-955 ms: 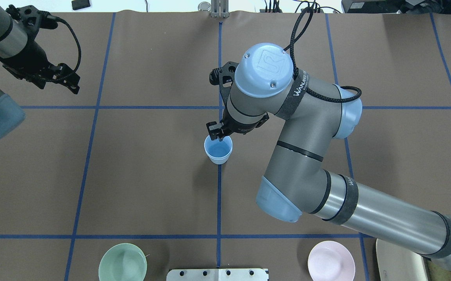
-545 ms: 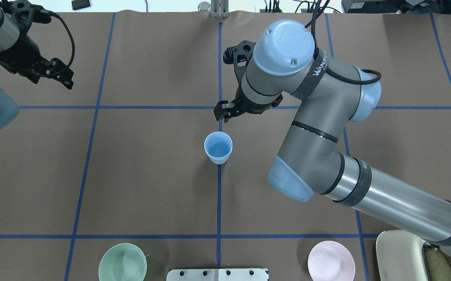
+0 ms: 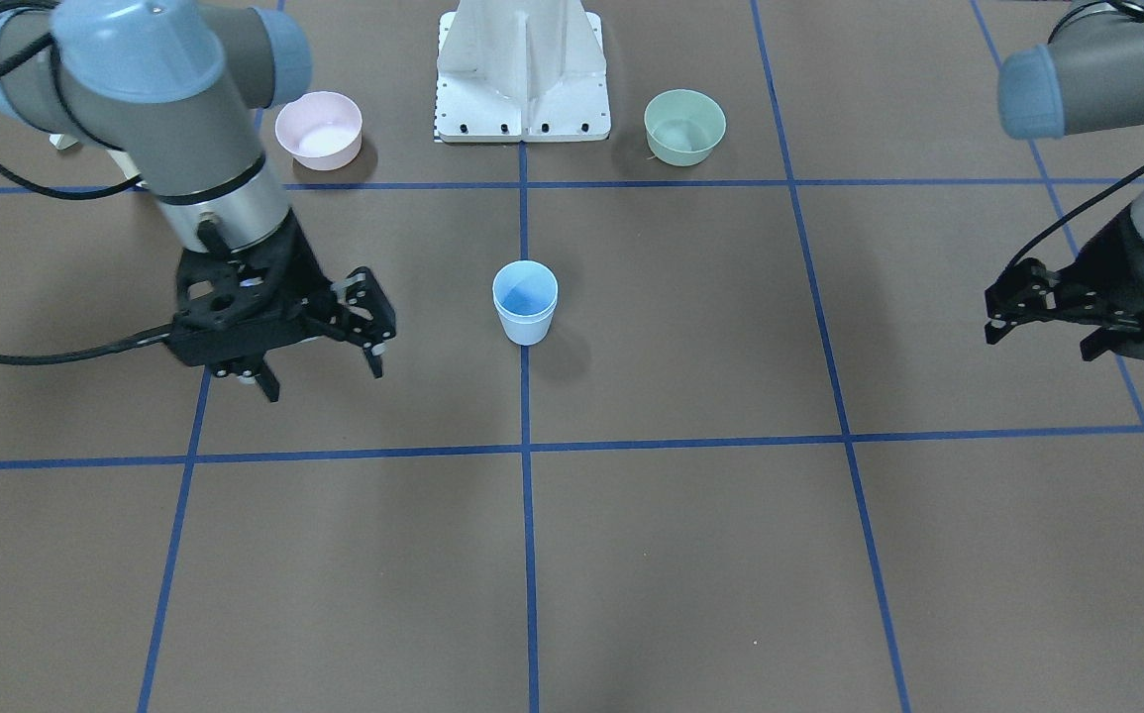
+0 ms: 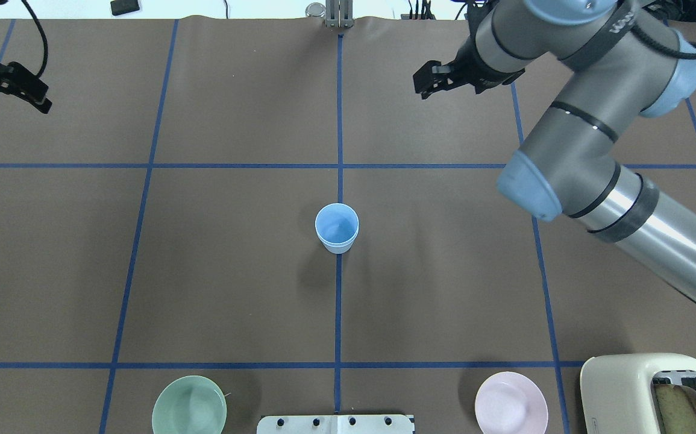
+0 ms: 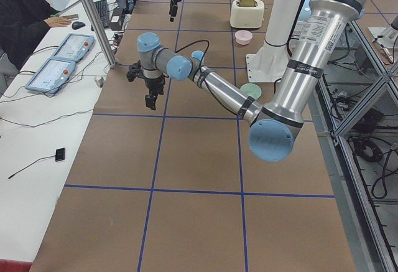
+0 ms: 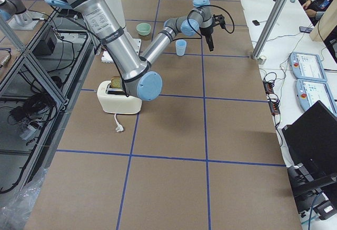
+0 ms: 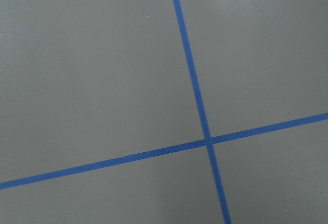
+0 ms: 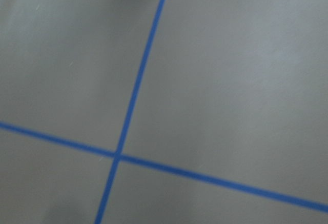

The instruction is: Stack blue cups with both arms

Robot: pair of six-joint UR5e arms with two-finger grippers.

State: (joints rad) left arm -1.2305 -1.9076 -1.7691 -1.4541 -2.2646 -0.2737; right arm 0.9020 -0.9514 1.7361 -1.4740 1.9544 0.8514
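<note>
Blue cups (image 3: 525,302): upright, mouth up, in the middle of the table (image 3: 730,555). They sit right on the centre tape line (image 4: 338,301), partway between two cross lines. They read as one tumbler shape. In the front view a faint second lip under the top rim hints at one cup nested in the other, but I cannot be sure.

Right gripper (image 3: 322,374): fingers spread wide with nothing between them, tips pointing down, raised off the cover. It hangs out to the cups' side on the robot's right. From overhead it sits past the far cross line, toward the operators' edge. It is apart from the cups, with no contact.

Left gripper (image 3: 1039,339): fingers also apart and holding nothing, raised. It is well apart from the cups, out over the table's half on the robot's left.

Both wrist cameras show only brown cover and a crossing of blue tape.

Room around the cups: brown cover shows on every side out to the tape lines, and the cups are well away from every table edge. The nearest things are the green bowl (image 3: 684,126) and the pink bowl (image 3: 319,129). They stand along the robot-side edge, either side of the white base mount (image 3: 524,59), and both are well apart from the cups. A toaster (image 4: 625,386) with a bread slice (image 4: 679,410) in its slot stands along the robot-side edge, just beside the pink bowl. The right arm (image 4: 589,138) stretches over the right half of the table, above the cover and off to the cups' side.
</note>
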